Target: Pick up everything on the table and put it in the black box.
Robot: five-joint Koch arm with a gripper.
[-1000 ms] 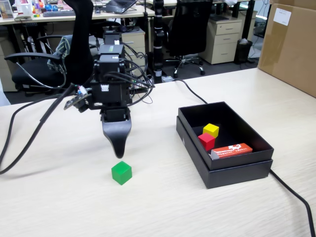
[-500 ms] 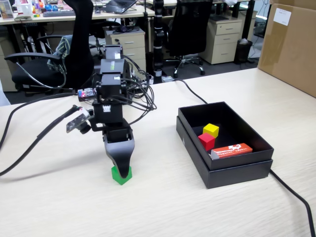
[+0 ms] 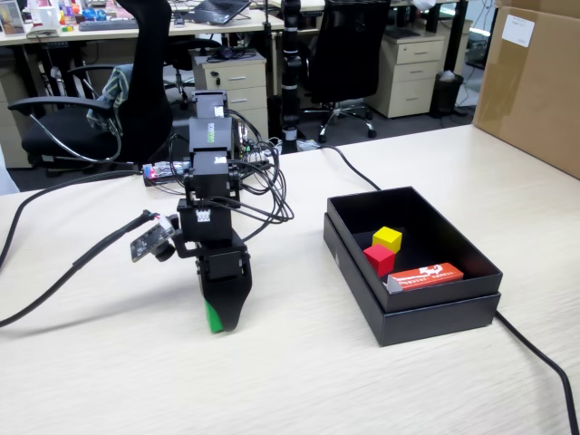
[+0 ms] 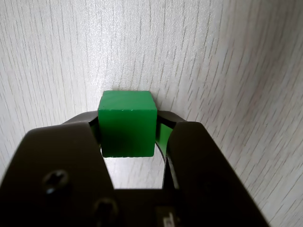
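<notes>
My gripper (image 3: 220,323) points straight down at the pale wood-grain table (image 3: 118,381), left of the black box (image 3: 435,313). In the wrist view the gripper (image 4: 128,124) is shut on the green cube (image 4: 127,124), with a jaw pressed on each side of it. In the fixed view the green cube (image 3: 212,317) shows as a sliver at the jaw tips, at or just above the tabletop. The yellow cube (image 3: 388,238) and the red cube (image 3: 379,259) lie inside the black box, touching each other.
A flat orange-red packet (image 3: 426,275) lies in the box at its front wall. A black cable (image 3: 535,358) runs from the box's right corner across the table. More cables trail left of the arm (image 3: 54,276). A big brown carton (image 3: 535,82) stands at the far right.
</notes>
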